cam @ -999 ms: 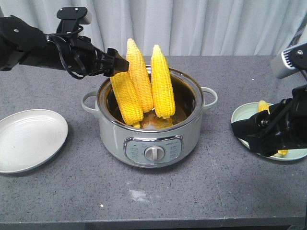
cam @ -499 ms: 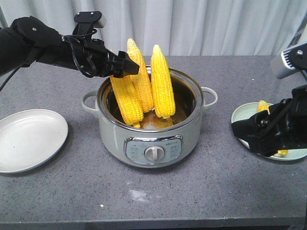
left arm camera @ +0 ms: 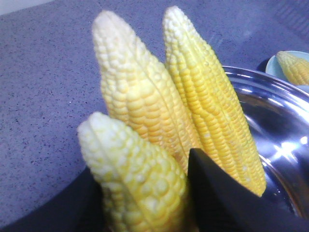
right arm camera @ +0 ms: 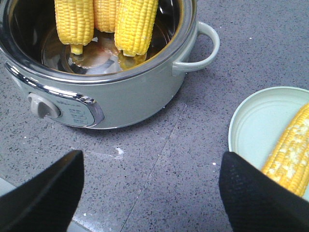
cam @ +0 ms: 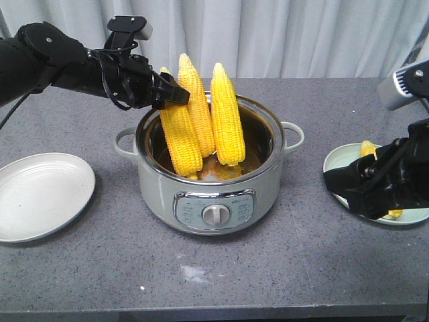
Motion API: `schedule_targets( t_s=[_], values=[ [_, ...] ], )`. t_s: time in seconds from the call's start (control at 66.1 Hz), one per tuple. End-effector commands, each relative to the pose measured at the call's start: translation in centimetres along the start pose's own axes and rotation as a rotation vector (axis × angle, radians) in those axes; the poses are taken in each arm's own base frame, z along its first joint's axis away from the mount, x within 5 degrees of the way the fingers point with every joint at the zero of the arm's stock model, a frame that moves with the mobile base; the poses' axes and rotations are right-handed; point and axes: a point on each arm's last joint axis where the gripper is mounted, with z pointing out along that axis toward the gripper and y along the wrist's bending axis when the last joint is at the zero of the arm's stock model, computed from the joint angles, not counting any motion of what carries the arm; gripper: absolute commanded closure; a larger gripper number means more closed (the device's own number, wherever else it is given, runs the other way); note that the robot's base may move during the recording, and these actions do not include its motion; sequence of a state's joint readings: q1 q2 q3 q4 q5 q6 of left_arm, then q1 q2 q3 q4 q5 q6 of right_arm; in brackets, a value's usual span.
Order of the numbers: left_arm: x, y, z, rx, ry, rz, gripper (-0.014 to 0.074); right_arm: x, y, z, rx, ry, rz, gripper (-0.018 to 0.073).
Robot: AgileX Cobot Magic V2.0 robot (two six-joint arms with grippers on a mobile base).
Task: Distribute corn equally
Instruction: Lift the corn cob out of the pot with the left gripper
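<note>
Three corn cobs stand upright in the pot (cam: 208, 184). My left gripper (cam: 173, 94) is shut on the left cob (cam: 181, 137) just below its pale tip. In the left wrist view that cob (left arm camera: 137, 183) fills the space between the black fingers (left arm camera: 227, 198), with the other two cobs (left arm camera: 140, 101) (left arm camera: 212, 106) behind it. A fourth cob (right arm camera: 292, 154) lies on the right plate (right arm camera: 260, 121). My right gripper (right arm camera: 152, 193) hangs open and empty over the table between the pot and that plate.
An empty pale plate (cam: 40, 194) sits at the left of the grey table. The pot has side handles (right arm camera: 205, 46) and a front dial (cam: 214, 215). A white curtain hangs behind the table.
The left gripper moved right onto the left cob's top and closed on it. That cob now stands more upright, its tip showing above the fingers. The right arm has not moved.
</note>
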State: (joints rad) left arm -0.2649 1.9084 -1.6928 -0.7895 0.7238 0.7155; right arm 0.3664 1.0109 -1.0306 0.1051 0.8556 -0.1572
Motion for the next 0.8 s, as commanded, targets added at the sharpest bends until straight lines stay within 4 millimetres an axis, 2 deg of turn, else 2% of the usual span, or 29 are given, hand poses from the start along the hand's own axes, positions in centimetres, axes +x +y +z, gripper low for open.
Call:
schedule_targets(
  t_s=[0.0,0.197,0.514,0.787],
  values=[
    [-2.8,-2.0,-3.3,0.015,-0.123,0.024,0.0405,-1.0,0.0,-1.0,0.011,-0.093,-0.014,-0.0003],
    [-3.9,-3.4,-5.8,0.023,-0.180,0.044,0.0404,-1.0,0.0,-1.0,0.011,-0.093,-0.014,-0.0003],
    [-6.1,-6.5,-12.4,0.001,-0.336,0.117,0.0404,-1.0,0.0,-1.0,0.011,-0.093,-0.014,-0.0003],
    [-6.6,-8.9,-18.3,-0.099,-0.397,0.274,0.0404,-1.0,0.0,-1.0,0.011,-0.093,-0.014,-0.0003]
  ],
)
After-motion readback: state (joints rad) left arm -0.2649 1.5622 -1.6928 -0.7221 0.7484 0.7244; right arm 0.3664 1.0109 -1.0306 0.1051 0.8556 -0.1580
